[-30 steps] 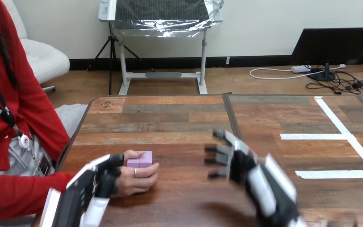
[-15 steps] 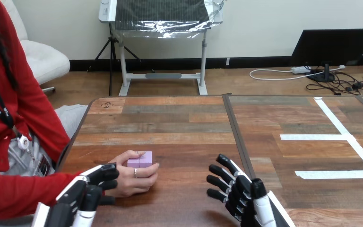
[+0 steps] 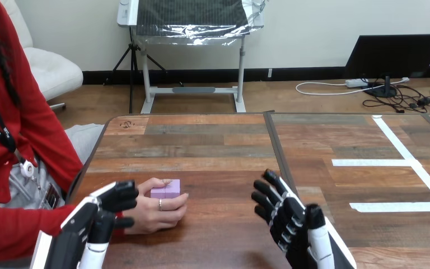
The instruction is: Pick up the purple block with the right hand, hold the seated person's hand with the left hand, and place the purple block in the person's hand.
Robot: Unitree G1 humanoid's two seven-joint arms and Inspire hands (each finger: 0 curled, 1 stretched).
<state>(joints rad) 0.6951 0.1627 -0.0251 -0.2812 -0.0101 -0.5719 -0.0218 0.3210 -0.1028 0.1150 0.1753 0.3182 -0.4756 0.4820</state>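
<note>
The block point(image 3: 167, 189) is sitting in the person's hand point(image 3: 155, 213), whose fingers are curling round it from the near side and the far side, leaving its purple top and front showing. That hand is resting on the table point(image 3: 213, 145) near the left edge. The left hand point(image 3: 98, 217) is reaching in from the bottom left and hovering above the person's wrist point(image 3: 130, 214): its bent fingers point(image 3: 120, 191) and its thumb are held apart in the air, not gripping the wrist, with a strip of red sleeve showing between them. The right hand point(image 3: 291, 221) is coming up from the bottom edge, right of the block and well apart from it, palm side turned to the left. Its fingers point(image 3: 274, 180) are stretching out straight and spread, holding nothing.
</note>
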